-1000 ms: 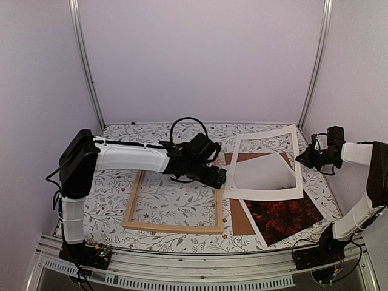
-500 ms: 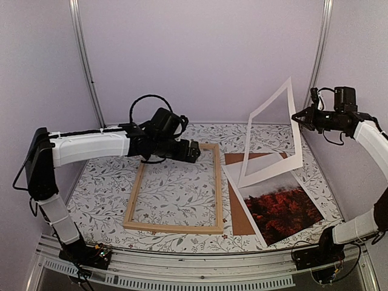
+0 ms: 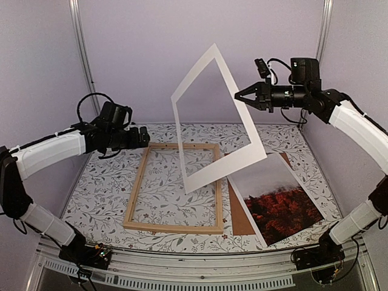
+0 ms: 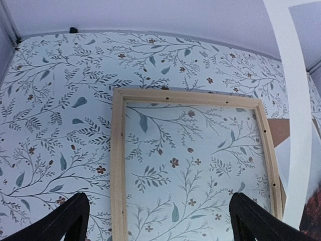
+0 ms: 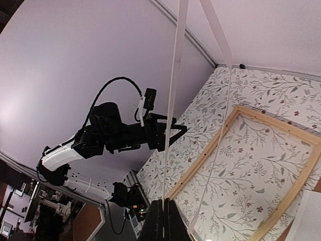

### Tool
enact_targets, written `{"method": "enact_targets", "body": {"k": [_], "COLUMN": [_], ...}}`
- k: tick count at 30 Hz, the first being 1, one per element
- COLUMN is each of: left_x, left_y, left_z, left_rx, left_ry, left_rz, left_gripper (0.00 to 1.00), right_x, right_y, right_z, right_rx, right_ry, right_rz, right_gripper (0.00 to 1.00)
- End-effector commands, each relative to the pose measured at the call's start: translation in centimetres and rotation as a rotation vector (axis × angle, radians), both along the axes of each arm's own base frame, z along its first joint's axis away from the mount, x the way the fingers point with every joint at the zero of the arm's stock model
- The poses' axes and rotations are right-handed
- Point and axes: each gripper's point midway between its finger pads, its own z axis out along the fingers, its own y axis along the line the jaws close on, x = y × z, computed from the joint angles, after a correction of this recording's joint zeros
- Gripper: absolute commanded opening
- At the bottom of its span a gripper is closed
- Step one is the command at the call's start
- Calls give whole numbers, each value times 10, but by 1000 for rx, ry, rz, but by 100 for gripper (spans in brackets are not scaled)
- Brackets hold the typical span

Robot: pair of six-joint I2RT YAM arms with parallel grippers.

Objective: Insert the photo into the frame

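Observation:
The wooden frame (image 3: 176, 228) lies flat mid-table; it also shows in the left wrist view (image 4: 119, 165) and the right wrist view (image 5: 210, 150). The photo (image 3: 276, 200), red foliage near and misty white far, lies uncovered to the frame's right, its corner showing in the left wrist view (image 4: 313, 211). My right gripper (image 3: 238, 97) is shut on the edge of the white mat (image 3: 224, 167) and holds it tilted in the air over the frame's right side (image 5: 173, 100). My left gripper (image 3: 145, 138) is open and empty, above the frame's far left corner (image 4: 158, 226).
A brown backing board (image 3: 241, 221) lies under the photo, beside the frame's right strip. The lifted mat (image 4: 296, 125) hangs between the two arms. Metal posts stand at the back corners, and the walls are close at the left, right and back.
My right arm has lifted the mat off the photo and swung it up and left over the frame. My left arm has drawn back to the left, away from the frame's right side.

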Motion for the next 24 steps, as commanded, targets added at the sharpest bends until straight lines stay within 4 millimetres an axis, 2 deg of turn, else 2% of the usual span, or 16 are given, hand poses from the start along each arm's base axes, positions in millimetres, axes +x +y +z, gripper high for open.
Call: {"method": "enact_targets", "body": {"k": [1, 4, 8, 12, 16, 20, 24], "left_x": [-4, -11, -19, -19, -17, -17, -16], "left_y": [56, 85, 108, 109, 103, 98, 94], "left_z": [15, 20, 30, 28, 17, 9, 3], "left_rx": [1, -11, 2, 21, 14, 14, 28], "left_ry": [-38, -61, -99, -89, -57, -39, -25], "left_rz": [154, 224, 282, 281, 257, 235, 220], "left_gripper": [100, 100, 100, 100, 100, 100, 100], "right_x": [-20, -13, 8, 26, 36, 41, 40], "right_y": [53, 70, 77, 81, 80, 70, 58], "right_z": [23, 2, -59, -130, -183, -221, -245], "right_rx": [109, 124, 79, 19, -10, -30, -49], "right_ry": [14, 88, 198, 313, 394, 466, 514], "right_rz": [144, 166, 98, 37, -2, -66, -125], "right_gripper": [0, 0, 0, 0, 0, 0, 0]}}
